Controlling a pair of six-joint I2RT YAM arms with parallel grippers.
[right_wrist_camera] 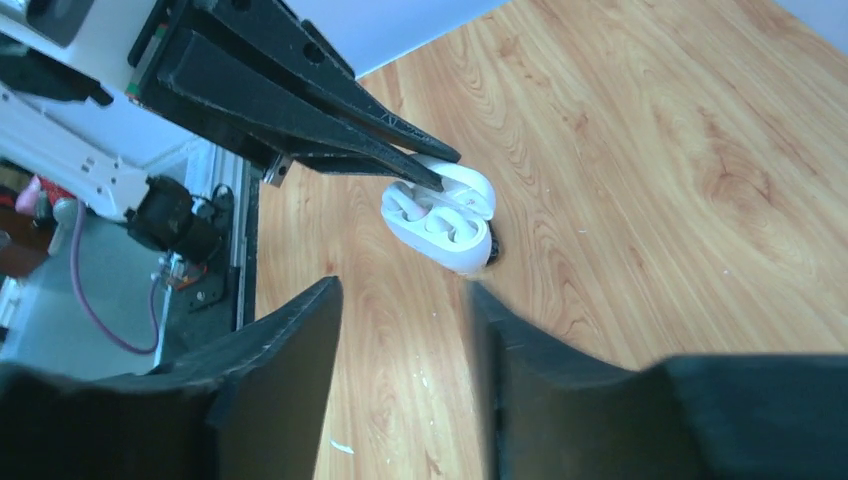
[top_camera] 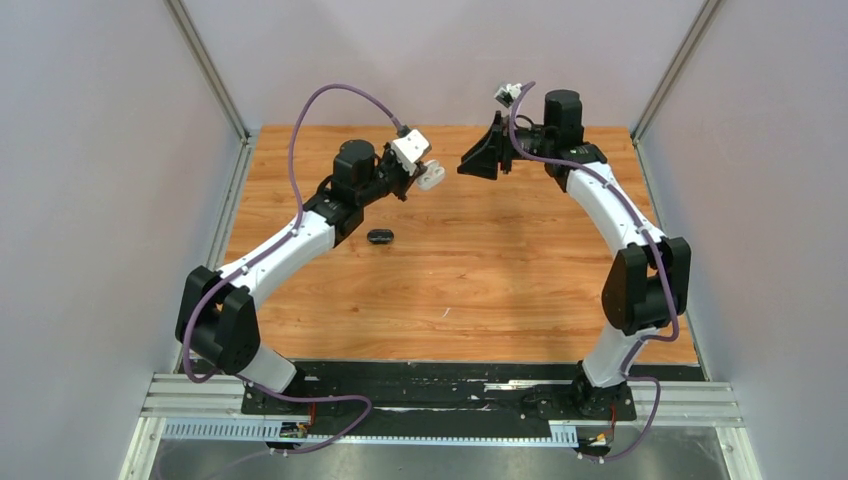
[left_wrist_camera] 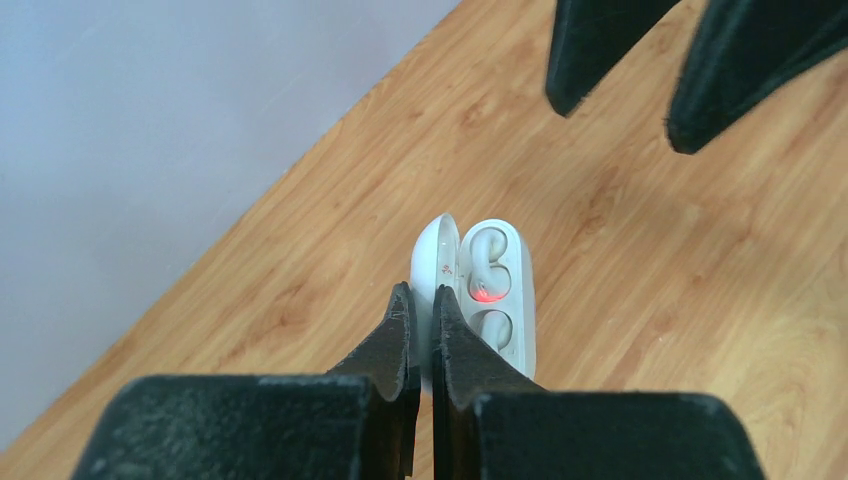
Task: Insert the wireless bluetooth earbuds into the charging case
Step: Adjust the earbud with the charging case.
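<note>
Wood tabletop [top_camera: 480,290] — left gripper [left_wrist_camera: 420,300] clamps open charging case [left_wrist_camera: 520,290], earbuds [left_wrist_camera: 487,272] look seated; right gripper [right_wrist_camera: 400,290] at 3 o'clock, parted, empty — lid-closing likely next.

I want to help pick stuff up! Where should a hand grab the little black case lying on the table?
Probably from straight above, pinching the black case across its short width. It lies flat and low on the table, so its long sides are easiest to reach.

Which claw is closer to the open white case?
Left: the left claw grips the white case in the air; the right claw faces it, open, not touching.
</note>
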